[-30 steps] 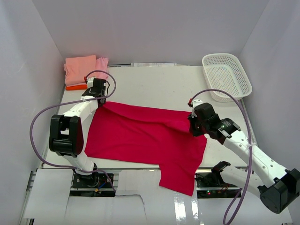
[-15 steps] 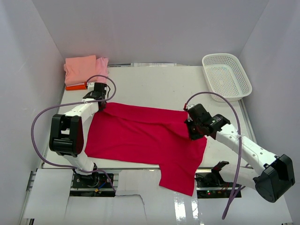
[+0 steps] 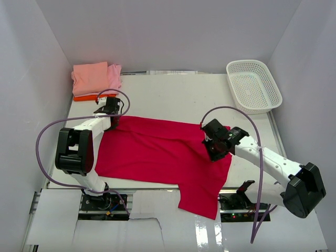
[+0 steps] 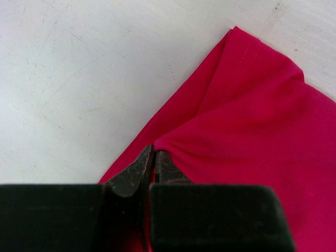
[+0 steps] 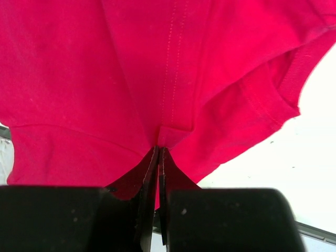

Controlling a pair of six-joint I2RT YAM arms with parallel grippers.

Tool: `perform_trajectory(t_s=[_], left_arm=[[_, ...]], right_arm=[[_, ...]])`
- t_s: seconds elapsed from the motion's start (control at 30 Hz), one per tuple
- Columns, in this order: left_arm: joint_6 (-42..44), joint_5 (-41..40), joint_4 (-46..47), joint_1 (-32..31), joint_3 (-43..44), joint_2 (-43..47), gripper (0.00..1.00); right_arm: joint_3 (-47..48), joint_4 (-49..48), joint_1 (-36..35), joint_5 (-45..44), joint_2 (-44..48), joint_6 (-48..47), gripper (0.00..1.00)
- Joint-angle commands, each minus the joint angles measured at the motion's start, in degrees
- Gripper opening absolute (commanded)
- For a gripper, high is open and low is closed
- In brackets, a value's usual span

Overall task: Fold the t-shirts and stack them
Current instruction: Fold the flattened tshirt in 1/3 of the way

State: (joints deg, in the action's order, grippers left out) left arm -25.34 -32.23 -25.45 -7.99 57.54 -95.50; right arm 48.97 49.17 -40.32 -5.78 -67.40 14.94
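Folding of the crimson t-shirt (image 3: 157, 152) is in hand; left gripper (image 4: 155, 156) and right gripper (image 5: 159, 152) each clamp its edge; next both should probably let go of it.

matt red cloth t-shirt (image 3: 157, 152), scuffed white table (image 3: 178, 100)

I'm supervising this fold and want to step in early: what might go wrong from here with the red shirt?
The left fingers and right fingers each pinch only a small pucker of the red shirt at their tips, so the cloth may slip out under a pull. Part of the shirt lies past the near edge of the table, and it could drag or snag there when lifted.
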Motion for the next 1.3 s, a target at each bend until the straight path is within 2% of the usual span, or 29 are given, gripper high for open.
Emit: perform_trajectory(t_s=[0.0, 0.17, 0.27, 0.3, 0.37, 0.4, 0.47, 0.53, 0.73, 0.83, 0.93, 0.97, 1.07, 1.13, 1.2, 1.27], left_arm=[[-0.67, -1.87, -0.12, -0.19, -0.58, 1.81, 0.0], [-0.76, -2.66, -0.21, -0.19, -0.59, 1.55, 0.01], [-1.2, -3.28, -0.21, -0.18, -0.41, 1.2, 0.08], [-1.29, -3.37, -0.21, -0.19, -0.15, 1.2, 0.12], [-1.38, -3.54, -0.3, -0.1, 0.12, 1.29, 0.24], [-1.38, -3.63, -0.39, -0.18, 0.29, 1.37, 0.26], [-1.64, -3.63, -0.39, -0.1, 0.56, 1.63, 0.32], [-2.16, -4.51, -0.56, -0.01, 0.91, 1.81, 0.44], [-2.43, -5.38, -1.97, -0.1, 4.07, 3.3, 0.6], [-2.43, -5.83, -3.46, -0.01, 6.7, 4.27, 0.61], [-2.6, -5.22, -3.99, 0.08, 9.17, 5.94, 0.67], [-2.52, -3.04, -3.82, 0.25, 9.78, 6.64, 0.69], [-1.03, 1.97, -3.55, 0.95, 13.38, 6.3, 0.7], [0.29, 5.32, -3.9, 2.88, 16.62, 5.07, 0.7], [0.21, 13.12, -4.08, 5.25, 17.87, 4.63, 0.7], [0.03, 21.54, -3.73, 10.6, 18.66, 4.45, 0.7]], right_arm=[[-0.01, 0.15, -1.95, 1.56, -1.77, 1.06, 0.08], [-0.28, -0.56, -3.37, 1.83, -3.88, 1.41, 0.1], [-0.02, -0.48, -3.63, 1.39, -4.67, 1.32, 0.15], [-0.02, -0.48, -3.63, 1.13, -4.67, 1.32, 0.29], [0.16, -0.39, -3.63, 0.95, -4.68, 1.32, 0.4], [0.33, -0.39, -3.63, 0.69, -4.5, 1.32, 0.57], [0.86, 0.14, -3.63, -0.72, -3.98, 1.58, 0.62], [2.35, 0.49, -3.63, -3.17, -3.36, 2.28, 0.71], [7.36, 0.14, -2.14, -7.49, -0.81, 3.52, 0.77], [7.98, -2.75, 3.29, -3.48, -0.02, 2.82, 0.76], [5.97, -9.69, 14.79, 6.46, 1.74, 2.11, 0.75], [4.4, -11.53, 20.31, 9.7, 1.74, 2.37, 0.75], [2.36, -17.08, 27.28, 15.96, -1.23, 3.43, 0.74], [2.18, -19.45, 29.06, 16.85, -3.43, 4.48, 0.74], [0.96, -21.73, 30.82, 18.69, -5.99, 5.79, 0.76], [0.34, -24.37, 32.14, 19.31, -8.1, 6.24, 0.77]])
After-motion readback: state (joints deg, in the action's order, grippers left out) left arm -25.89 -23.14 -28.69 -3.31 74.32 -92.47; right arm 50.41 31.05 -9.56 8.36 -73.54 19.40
